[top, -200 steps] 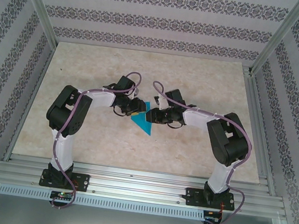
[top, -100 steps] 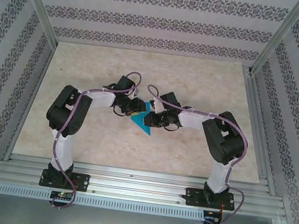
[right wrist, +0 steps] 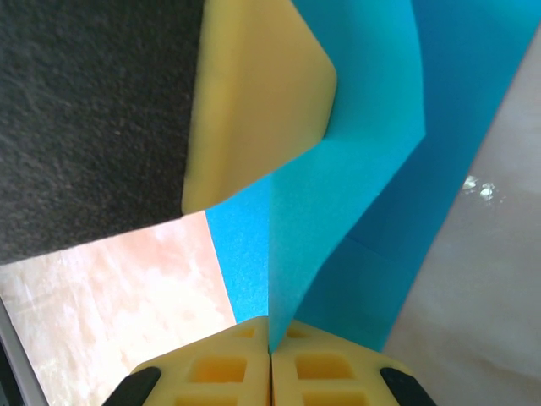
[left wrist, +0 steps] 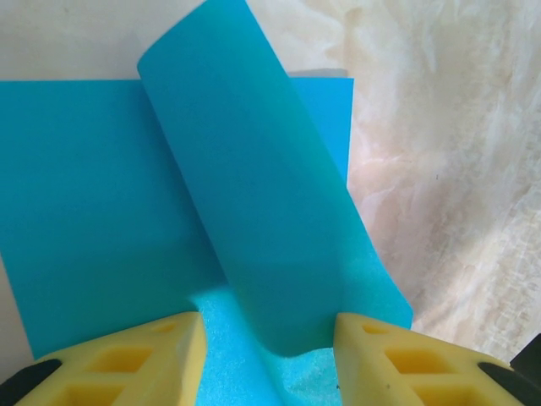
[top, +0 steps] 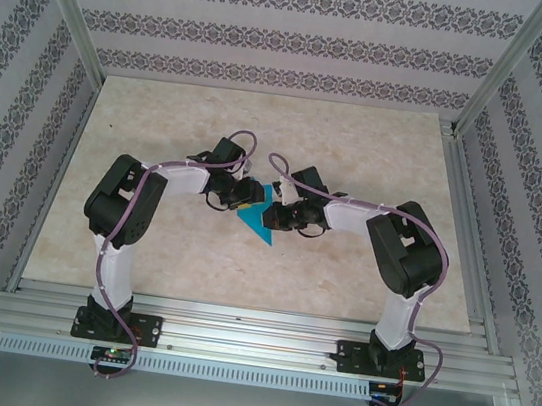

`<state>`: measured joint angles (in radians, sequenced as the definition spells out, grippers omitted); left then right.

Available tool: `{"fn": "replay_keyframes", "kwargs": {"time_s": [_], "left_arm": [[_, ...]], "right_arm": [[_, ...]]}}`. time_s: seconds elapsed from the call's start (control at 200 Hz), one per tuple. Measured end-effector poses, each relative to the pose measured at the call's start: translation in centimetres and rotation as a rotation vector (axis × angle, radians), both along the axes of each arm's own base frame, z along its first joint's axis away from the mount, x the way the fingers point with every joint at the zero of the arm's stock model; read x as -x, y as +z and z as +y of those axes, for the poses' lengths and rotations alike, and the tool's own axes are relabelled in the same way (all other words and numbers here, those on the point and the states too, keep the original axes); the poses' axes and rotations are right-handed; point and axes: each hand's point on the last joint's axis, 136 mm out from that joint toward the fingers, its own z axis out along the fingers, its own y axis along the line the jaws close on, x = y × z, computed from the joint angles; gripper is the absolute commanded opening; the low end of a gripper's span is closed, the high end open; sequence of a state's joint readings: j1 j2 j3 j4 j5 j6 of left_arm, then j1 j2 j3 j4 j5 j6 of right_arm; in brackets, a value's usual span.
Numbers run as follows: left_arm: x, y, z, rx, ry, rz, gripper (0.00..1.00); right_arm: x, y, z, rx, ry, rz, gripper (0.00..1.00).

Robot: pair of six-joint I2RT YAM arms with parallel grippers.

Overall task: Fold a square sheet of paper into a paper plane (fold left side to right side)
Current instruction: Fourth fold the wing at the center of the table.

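- I found the right pincer clenched on the raised flap of the square sheet of paper.
- The left pincer stood released, straddling the sheet from the opposite side.

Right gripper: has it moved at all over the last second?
Yes. The right gripper has shifted slightly toward the table's near edge and dropped a little.
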<state>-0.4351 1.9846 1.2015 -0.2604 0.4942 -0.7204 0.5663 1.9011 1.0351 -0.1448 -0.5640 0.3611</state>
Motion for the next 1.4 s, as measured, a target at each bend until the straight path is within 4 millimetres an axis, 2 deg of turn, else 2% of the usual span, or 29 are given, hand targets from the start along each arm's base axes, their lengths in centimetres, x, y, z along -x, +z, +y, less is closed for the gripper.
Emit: {"fn": "replay_keyframes", "kwargs": {"time_s": [0.41, 0.974, 1.399], "left_arm": [[-0.1, -0.1, 0.1, -0.020, 0.007, -0.008, 0.47], [-0.2, -0.3, 0.2, -0.034, 0.011, -0.003, 0.45], [-0.2, -0.2, 0.2, -0.033, 0.011, -0.004, 0.45]], "right_arm": [[0.0, -0.8, 0.1, -0.043, 0.010, 0.043, 0.08], [-0.6, -1.0, -0.6, -0.090, -0.003, 0.082, 0.08], [-0.4, -0.9, -0.2, -0.135, 0.021, 0.110, 0.10]]}}
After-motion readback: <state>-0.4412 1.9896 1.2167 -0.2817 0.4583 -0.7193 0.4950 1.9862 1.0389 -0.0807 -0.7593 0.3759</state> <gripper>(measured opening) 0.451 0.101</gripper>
